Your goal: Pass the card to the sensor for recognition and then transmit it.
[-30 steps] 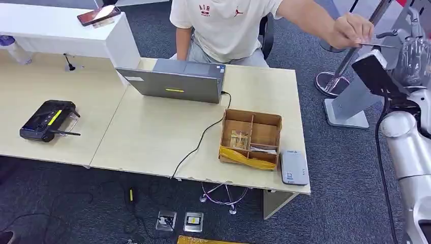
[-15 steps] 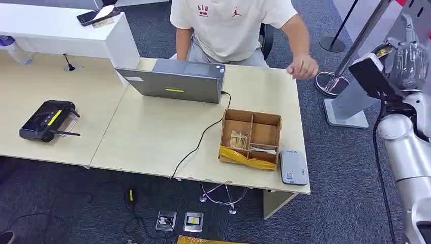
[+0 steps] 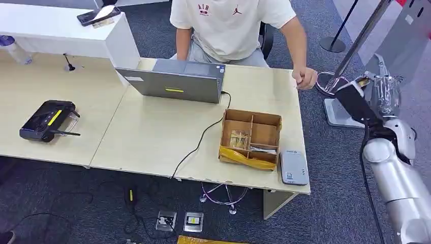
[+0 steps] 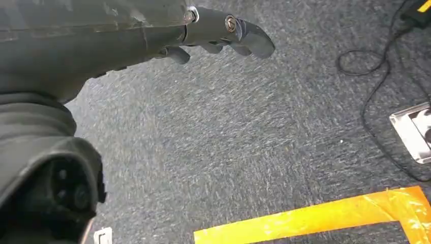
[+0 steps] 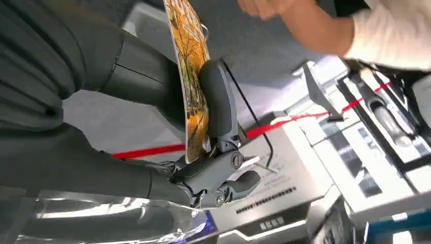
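Left hand (image 4: 223,38) hanging over grey carpet, fingers apart, nothing held. Right hand (image 5: 203,152) raised beside the table's (image 3: 152,137) right end, pinching the card (image 5: 190,66) between thumb and fingers, card edge-on to the wrist camera. Grey sensor (image 3: 294,167) flat on the near right table corner, just beside the cardboard tray (image 3: 250,138). Person's hand (image 3: 305,79) at the far table edge.

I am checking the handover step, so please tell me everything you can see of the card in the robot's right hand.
The card is thin, flat and stiff-looking, printed with an orange-yellow picture that looks like autumn trees. It is seen nearly edge-on. The right hand pinches it between the thick grey thumb and darker fingers behind. In the head view it is a small yellowish sliver beside the table, off its edge.
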Available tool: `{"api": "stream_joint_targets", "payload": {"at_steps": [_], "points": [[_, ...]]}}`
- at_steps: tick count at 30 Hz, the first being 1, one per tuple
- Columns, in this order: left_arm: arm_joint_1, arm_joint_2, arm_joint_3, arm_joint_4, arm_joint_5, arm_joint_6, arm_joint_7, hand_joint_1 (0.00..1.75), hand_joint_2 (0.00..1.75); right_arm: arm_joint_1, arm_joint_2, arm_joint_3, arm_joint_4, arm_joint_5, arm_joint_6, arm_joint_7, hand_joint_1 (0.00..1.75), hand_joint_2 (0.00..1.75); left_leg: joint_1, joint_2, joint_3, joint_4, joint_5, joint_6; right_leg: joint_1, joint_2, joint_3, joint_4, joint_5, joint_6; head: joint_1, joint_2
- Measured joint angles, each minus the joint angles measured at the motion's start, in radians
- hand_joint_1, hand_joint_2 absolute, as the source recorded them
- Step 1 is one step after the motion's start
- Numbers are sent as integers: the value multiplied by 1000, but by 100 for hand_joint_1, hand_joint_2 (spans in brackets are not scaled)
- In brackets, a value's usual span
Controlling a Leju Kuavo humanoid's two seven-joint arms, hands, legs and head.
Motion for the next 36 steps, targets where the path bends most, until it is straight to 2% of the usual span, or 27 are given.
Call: {"api": "stream_joint_targets", "payload": {"at_steps": [2,9,23,36], "points": [[1,0,2,0,22,-1,12,0,0,158,-1,7,-78,8,45,49,175,175,0,0,0,0,0,0,0,0,0,0,0,0,0,0],[3,1,2,0,26,-5,12,0,0,287,-2,29,-146,21,41,89,175,175,0,0,0,0,0,0,0,0,0,0,-1,-1,0,0],[3,2,2,0,23,-4,12,0,0,394,-8,43,-213,43,58,123,175,175,0,1,0,0,0,0,0,1,0,0,-1,-1,0,0],[4,2,2,0,29,-13,18,0,0,458,-1,64,-219,61,51,119,175,175,0,1,0,0,0,0,0,1,0,0,-1,-1,0,0]]}}
